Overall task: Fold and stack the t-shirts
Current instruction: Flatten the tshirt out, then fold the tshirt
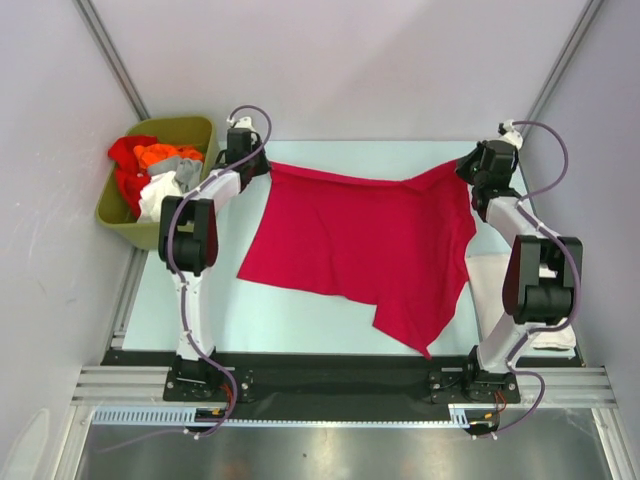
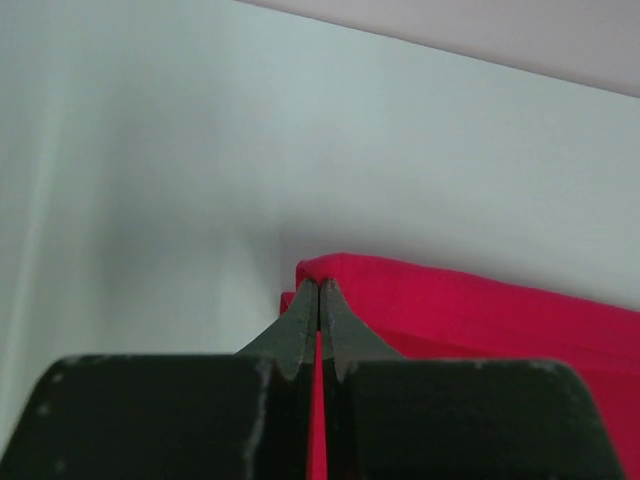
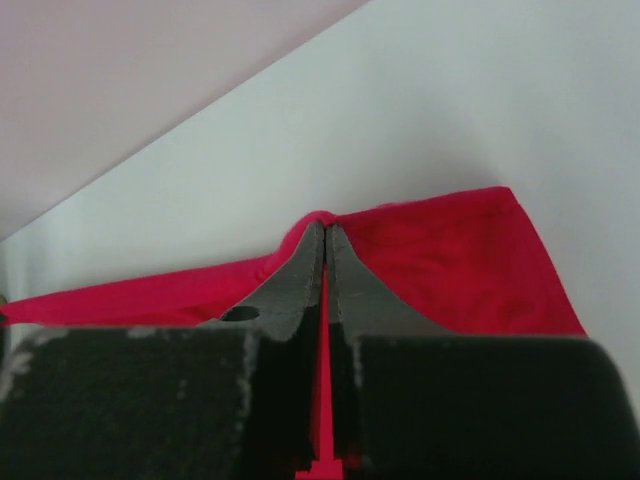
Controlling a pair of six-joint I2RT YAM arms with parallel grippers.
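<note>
Top external view: the crimson-red t-shirt [image 1: 350,245] lies spread on the table [image 1: 300,320], and both grippers hold its far edge.
The left gripper [image 1: 266,166] is clamped on the far left corner and the right gripper [image 1: 463,173] on the far right corner. The held edge therefore runs left to right and sags a little in the middle. The rest of the cloth reaches toward the near side, longest on the right gripper's side. I judge that the coming fold depends on this left-right axis.

Pale blue-grey tabletop [image 1: 300,315], boxed in by plain whitish walls [image 1: 350,60] on three sides. Aluminium posts [image 1: 108,55] in both far corners. Metal rail [image 1: 340,383] along near edge, brushed metal sheet [image 1: 340,450] beyond. Soft, even light.
</note>
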